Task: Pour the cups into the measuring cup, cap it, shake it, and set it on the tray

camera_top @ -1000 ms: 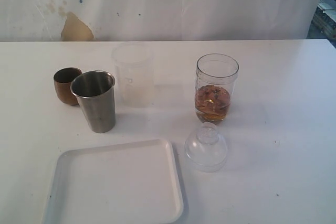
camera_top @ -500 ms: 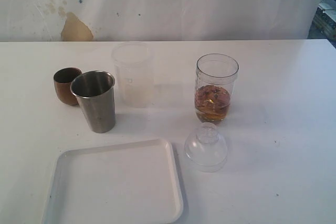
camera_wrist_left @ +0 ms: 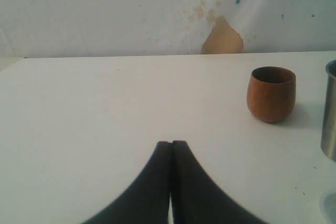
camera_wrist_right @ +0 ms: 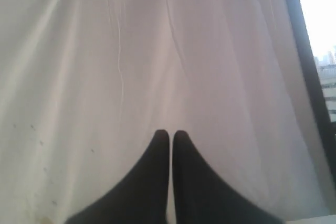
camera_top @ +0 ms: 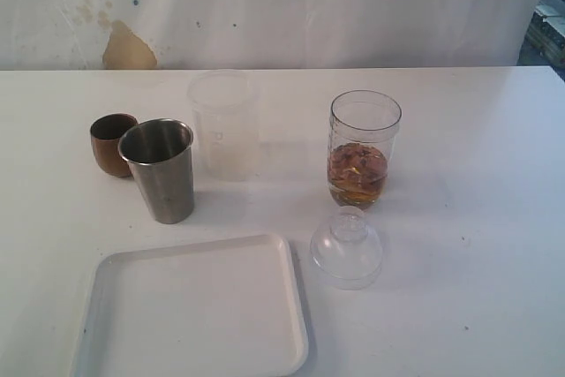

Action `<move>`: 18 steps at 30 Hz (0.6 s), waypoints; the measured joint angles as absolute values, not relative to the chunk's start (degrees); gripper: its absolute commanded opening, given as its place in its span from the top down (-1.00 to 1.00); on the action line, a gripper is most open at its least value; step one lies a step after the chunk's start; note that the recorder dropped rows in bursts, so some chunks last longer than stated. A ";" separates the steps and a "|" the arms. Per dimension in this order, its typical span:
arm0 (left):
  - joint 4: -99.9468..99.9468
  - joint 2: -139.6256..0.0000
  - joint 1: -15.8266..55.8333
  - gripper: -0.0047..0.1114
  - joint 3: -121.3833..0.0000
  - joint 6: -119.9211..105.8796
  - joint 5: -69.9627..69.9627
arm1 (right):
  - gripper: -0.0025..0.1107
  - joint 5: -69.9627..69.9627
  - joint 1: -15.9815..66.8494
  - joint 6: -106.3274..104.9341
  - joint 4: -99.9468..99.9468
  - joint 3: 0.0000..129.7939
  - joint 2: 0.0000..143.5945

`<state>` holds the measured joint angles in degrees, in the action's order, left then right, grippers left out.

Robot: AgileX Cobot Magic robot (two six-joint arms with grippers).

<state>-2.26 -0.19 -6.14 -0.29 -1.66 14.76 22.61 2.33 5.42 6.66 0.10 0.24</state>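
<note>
On the white table stand a brown wooden cup (camera_top: 112, 143), a steel tumbler (camera_top: 161, 169) beside it, and a frosted plastic cup (camera_top: 224, 124) behind. The clear glass (camera_top: 363, 147) holds amber contents at its bottom; a domed lid (camera_top: 346, 249) lies in front of it. The white tray (camera_top: 194, 311) sits at the near left. Neither arm shows in the exterior view. My left gripper (camera_wrist_left: 171, 142) is shut and empty, well above the table, with the wooden cup (camera_wrist_left: 271, 93) and the tumbler's edge (camera_wrist_left: 329, 114) ahead. My right gripper (camera_wrist_right: 171, 132) is shut and empty, facing a white cloth.
A white cloth backdrop (camera_top: 282, 6) with a brown stain (camera_top: 128, 49) hangs behind the table. A dark window frame (camera_wrist_right: 307, 77) runs along one side of the right wrist view.
</note>
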 measured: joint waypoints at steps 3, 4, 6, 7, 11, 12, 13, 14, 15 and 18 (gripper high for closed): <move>-2.26 -0.19 -6.14 0.92 -0.29 -1.66 14.76 | 0.92 21.98 2.33 15.59 7.08 0.10 0.24; -2.26 -0.19 -6.14 0.92 -0.29 -1.66 14.76 | 0.91 20.96 2.33 20.17 7.21 0.10 0.19; -2.26 -0.19 -6.14 0.92 -0.29 -1.66 14.76 | 0.70 20.80 2.33 21.08 7.21 0.10 0.10; -2.26 -0.19 -6.14 0.92 -0.29 -1.66 14.76 | 0.55 20.80 2.33 19.17 6.42 0.24 0.10; -2.26 -0.19 -6.14 0.92 -0.29 -1.66 14.76 | -0.44 20.83 2.33 14.90 3.51 5.98 3.99; -2.26 -0.19 -6.14 0.92 -0.29 -1.66 14.76 | -0.49 20.72 2.33 14.80 3.37 7.20 5.57; -2.26 -0.19 -6.14 0.92 -0.29 -1.66 14.76 | -0.49 19.12 2.33 14.63 2.68 9.87 9.36; -2.26 -0.19 -6.14 0.92 -0.29 -1.66 14.76 | -0.49 16.98 2.33 14.60 0.85 11.85 12.42; -2.26 -0.19 -6.14 0.92 -0.29 -1.66 14.76 | -0.49 14.93 2.33 15.62 -1.58 13.85 15.75; -2.26 -0.19 -6.14 0.92 -0.29 -1.66 14.76 | -0.49 14.02 2.33 24.28 -14.89 17.84 27.38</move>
